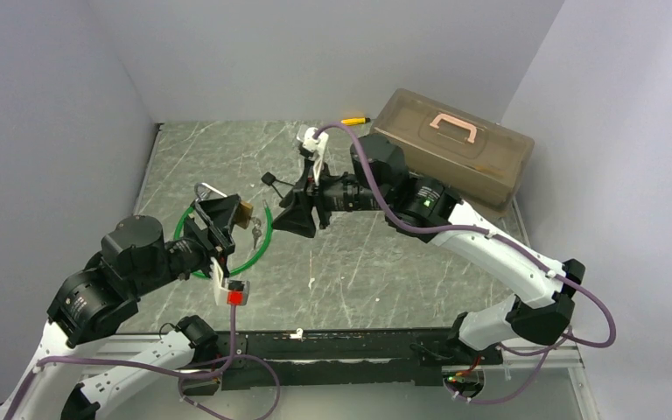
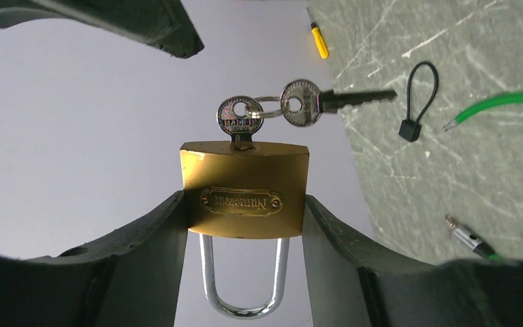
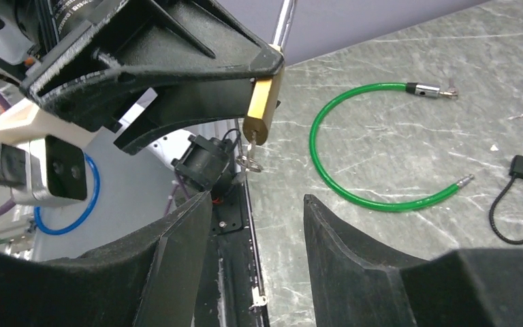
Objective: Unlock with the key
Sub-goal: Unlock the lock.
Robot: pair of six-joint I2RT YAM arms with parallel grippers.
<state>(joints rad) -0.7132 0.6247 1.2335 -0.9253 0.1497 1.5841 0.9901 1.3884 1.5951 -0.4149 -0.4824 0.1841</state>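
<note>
A small brass padlock (image 2: 245,187) hangs in the air, shackle toward the wrist, with my left gripper (image 2: 244,197) shut on its body. One silvery key (image 2: 240,119) sits in its keyhole. A second key (image 2: 311,102) dangles from the same ring. In the top view the padlock (image 1: 247,213) and keys (image 1: 256,229) lie between the two grippers. My right gripper (image 3: 255,204) is open and empty, a short way to the side of the key (image 3: 248,155) and padlock (image 3: 262,112), touching neither.
A green cable (image 1: 254,254) lies looped on the table under the left gripper. A black cord loop (image 1: 271,181), a yellow-and-black tool (image 1: 356,119) and a brown lidded box (image 1: 455,144) at the back right are also there. Grey walls close in both sides.
</note>
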